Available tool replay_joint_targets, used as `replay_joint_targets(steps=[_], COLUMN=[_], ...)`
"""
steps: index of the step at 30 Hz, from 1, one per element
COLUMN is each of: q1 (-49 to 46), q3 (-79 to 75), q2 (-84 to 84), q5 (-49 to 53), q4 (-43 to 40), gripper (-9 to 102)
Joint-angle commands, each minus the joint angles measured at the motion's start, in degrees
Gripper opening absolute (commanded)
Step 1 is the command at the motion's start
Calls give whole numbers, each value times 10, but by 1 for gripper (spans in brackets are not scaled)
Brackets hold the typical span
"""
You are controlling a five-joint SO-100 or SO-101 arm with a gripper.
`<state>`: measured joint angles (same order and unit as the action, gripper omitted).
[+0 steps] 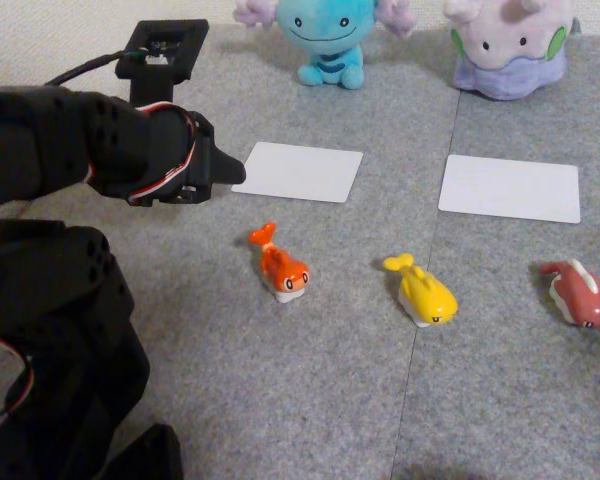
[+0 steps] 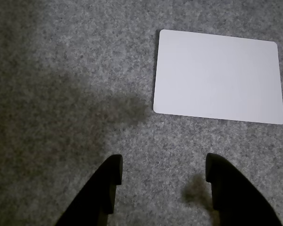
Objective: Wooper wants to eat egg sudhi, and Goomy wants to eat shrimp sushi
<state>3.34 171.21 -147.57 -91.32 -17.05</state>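
Wooper (image 1: pixel 325 35), the light blue smiling plush, sits at the back, with lavender Goomy (image 1: pixel 508 45) to its right. On the grey carpet lie the orange shrimp sushi (image 1: pixel 281 265) and, right of it, the yellow egg sushi (image 1: pixel 423 290). My black gripper (image 1: pixel 230 170) hangs at the left, above the carpet, its tip beside the left white card (image 1: pixel 298 171). In the wrist view the gripper (image 2: pixel 162 172) is open with only carpet between its fingers (image 2: pixel 108 179), and the white card (image 2: pixel 217 75) lies ahead and to the right.
A second white card (image 1: pixel 510 187) lies in front of Goomy. A dark red-pink fish toy (image 1: pixel 580 292) rests at the far right. The arm's black body (image 1: pixel 50 340) takes up the left side. A seam (image 1: pixel 420 300) runs between two carpet tiles.
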Motion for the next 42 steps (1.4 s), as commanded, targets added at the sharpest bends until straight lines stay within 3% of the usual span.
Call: replay_joint_targets(steps=[1, 42], q1=[-2, -2], q3=[-3, -3], q2=[-8, -8], q5=[4, 4], q4=[-4, -4], gripper=[21, 21])
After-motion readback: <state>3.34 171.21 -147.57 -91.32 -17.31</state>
